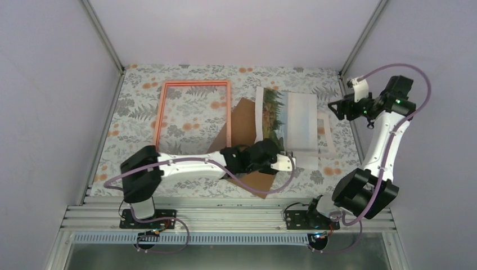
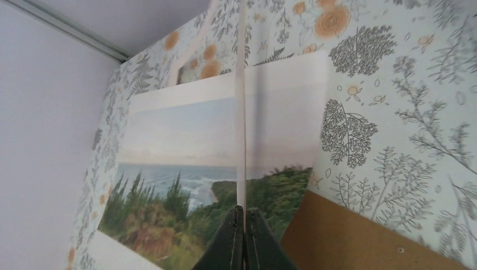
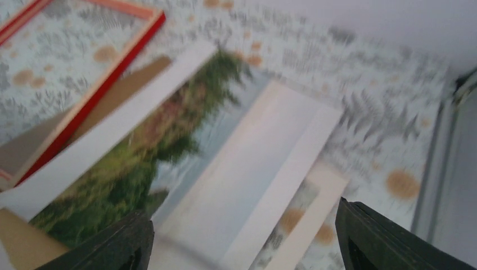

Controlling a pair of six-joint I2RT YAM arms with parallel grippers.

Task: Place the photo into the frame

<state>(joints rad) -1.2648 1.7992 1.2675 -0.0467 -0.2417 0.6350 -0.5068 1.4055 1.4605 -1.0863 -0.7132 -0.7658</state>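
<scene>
Shows the left claw (image 1: 288, 163) pinched shut on the white mat above the photo, right of centre on the floral surface (image 1: 135, 104). Shows the right claw (image 1: 339, 108) gaping empty at upper right. Places the frame (image 1: 197, 83) left of the photo, long axes parallel, nearer the left claw.

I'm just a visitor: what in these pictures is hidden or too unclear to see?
- Top view: the left arm covers part of the brown board; the photo covers part of the white mat.
- Right wrist view: blur smears the frame and photo.
- Left wrist view: the left gripper blocks the photo's near edge.
</scene>
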